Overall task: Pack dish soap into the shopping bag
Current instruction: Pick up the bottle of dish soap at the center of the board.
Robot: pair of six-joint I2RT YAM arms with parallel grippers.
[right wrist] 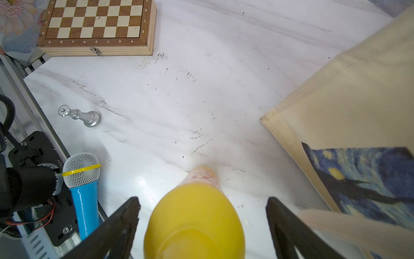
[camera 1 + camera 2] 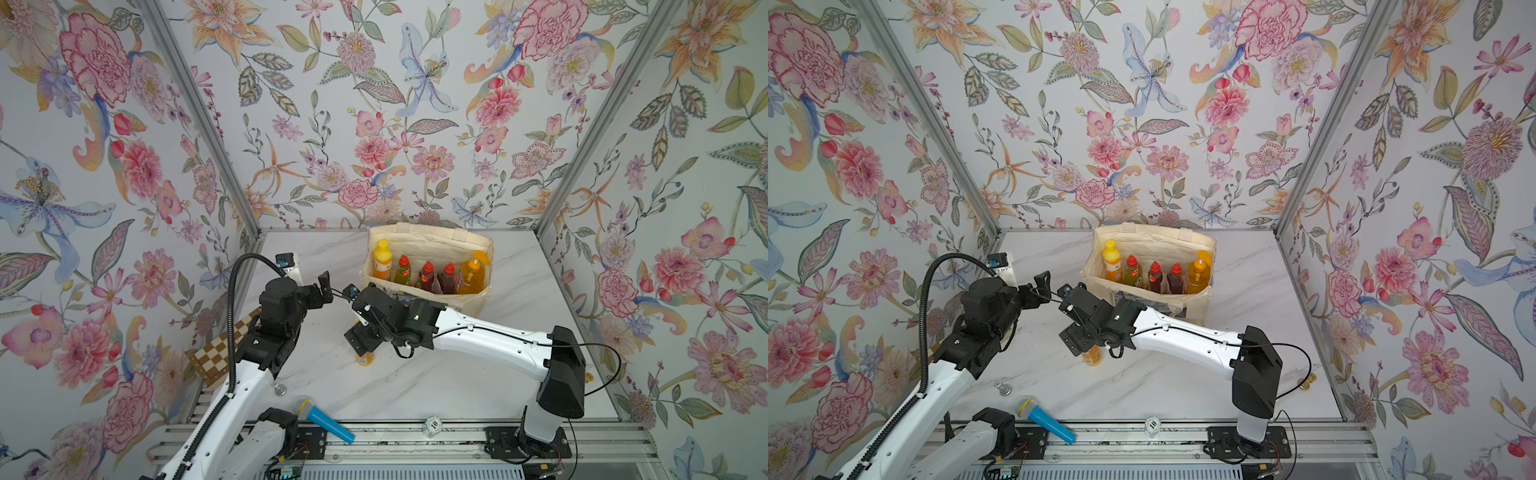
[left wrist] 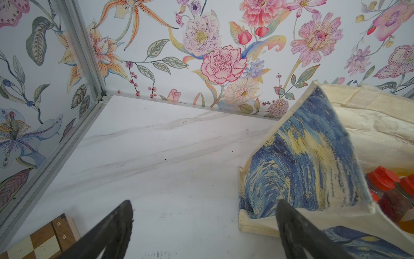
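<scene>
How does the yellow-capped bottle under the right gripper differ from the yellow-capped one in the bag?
The yellow-capped bottle on the table stands alone in front of the shopping bag; the yellow-capped bottle in the bag ends a row of five. The table one sits between the right gripper's open fingers, gaps either side; the bagged one has no fingers around it. Both are orange and upright.

On my feed the chessboard [image 1: 96, 20] carries the clearest lettering. In the right wrist view, h, g, f, e, d, c, b, a run along one edge of its frame, with 6, 7 and 8 on the adjoining sides. The left wrist view shows its 5 and 6. A small white token [image 2: 432, 424] by the front rail reads 10 in both top views. I cannot read the labels on the dish soap [image 2: 427, 276].
</scene>
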